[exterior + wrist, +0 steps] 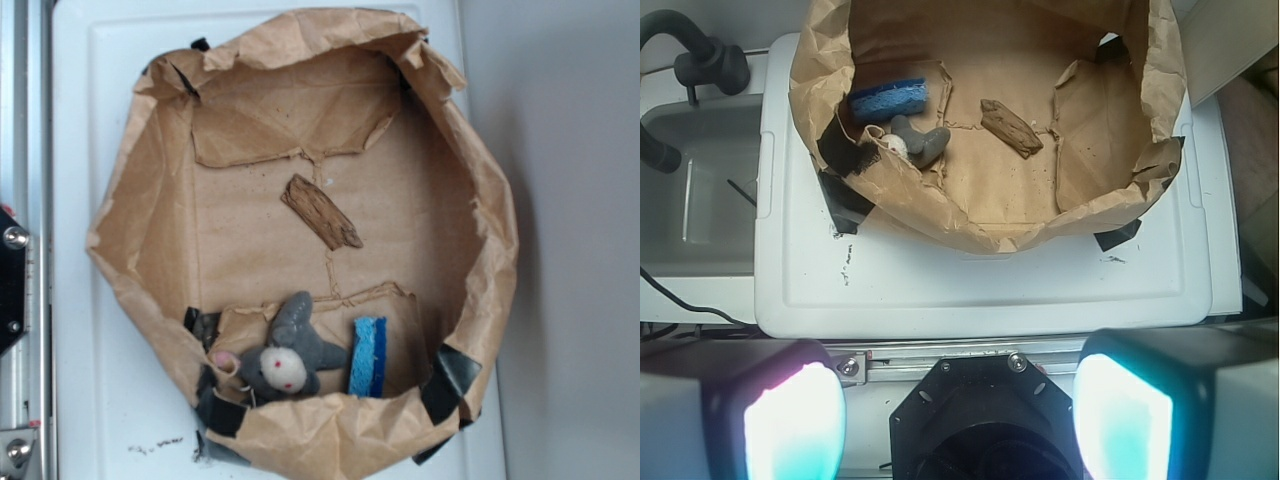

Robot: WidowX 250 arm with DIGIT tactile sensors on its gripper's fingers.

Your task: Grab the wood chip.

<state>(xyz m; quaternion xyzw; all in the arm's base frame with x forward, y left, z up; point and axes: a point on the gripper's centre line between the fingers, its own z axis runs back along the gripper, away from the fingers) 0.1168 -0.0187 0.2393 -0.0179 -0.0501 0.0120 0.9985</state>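
- gripper [958, 415]: we see it at the bottom of the wrist view, jaws spread wide and holding nothing, well short of the bag.
- bench [75, 200]: white moulded surface carrying the bag.
- paper bag [140, 210]: crumpled brown walls rolled down into an open tub, black tape at its edges.
- plush toy [285, 355]: grey, lying on a torn paper flap at the bag's near wall in the exterior view.
- wood chip [321, 212]: dark-brown streaked sliver, flat on the bag floor near its middle, lying aslant, apart from the toy.
- handling: we judge it light, stiff and thin, perhaps brittle at the jagged ends; we would pinch across its narrow width at mid-length.
- sponge [367, 357]: blue, just beside the toy.
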